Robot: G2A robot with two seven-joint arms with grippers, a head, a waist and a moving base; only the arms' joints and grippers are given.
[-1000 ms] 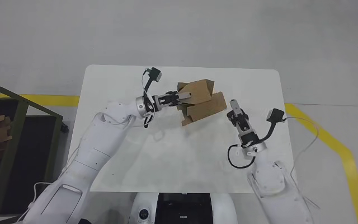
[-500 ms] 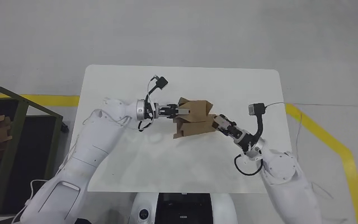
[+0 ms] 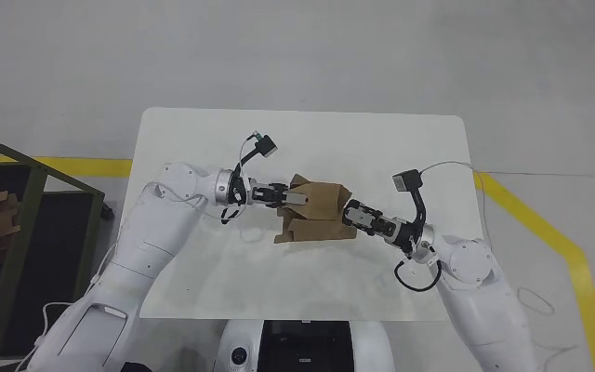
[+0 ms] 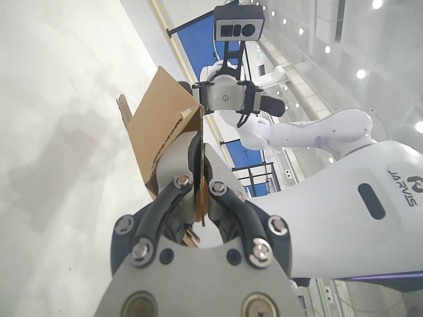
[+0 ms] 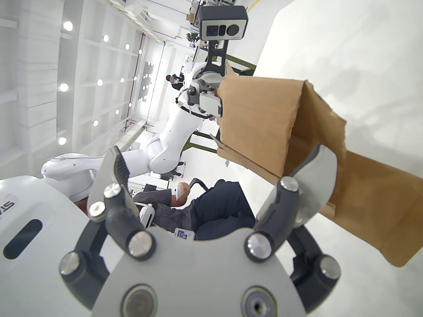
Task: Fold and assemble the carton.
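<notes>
1. Top view: the brown carton [image 3: 316,206] is seen near the middle of the white bench [image 3: 186,139]. It is partly opened, with one flap jutting toward the robot's side. It is flanked by both arms: the left pincer [image 3: 290,197] is set against its left end and the right pincer [image 3: 351,216] against its right end. How either pincer stands cannot be told from above, nor whether the carton rests on the bench or is held off it. A yellow floor line [image 3: 84,166] is seen past the bench's left edge.

2. Left wrist view: what is hidden from above is made plain here. The left pincer [image 4: 197,145] is clenched on the carton [image 4: 158,117], and a cardboard edge is pinched between its dark pads [image 4: 191,153]. The gripped panel is seen almost edge-on, and a broader face slants away over the bench [image 4: 49,100]. The right arm [image 4: 314,133] is seen beyond the carton's far corner.

3. Right wrist view: the right pincer [image 5: 218,151] is shown released, with its fingers spread wide. One finger [image 5: 317,166] is laid against the carton [image 5: 257,117] at its open end, while the other [image 5: 114,163] stands free, well apart from the cardboard. The carton is therefore touched but not clasped. The carton's dark open mouth and a long flap [image 5: 370,206] reaching out over the bench [image 5: 347,34] are given only here. The left pincer [image 5: 216,107] is seen at the carton's far edge.
</notes>
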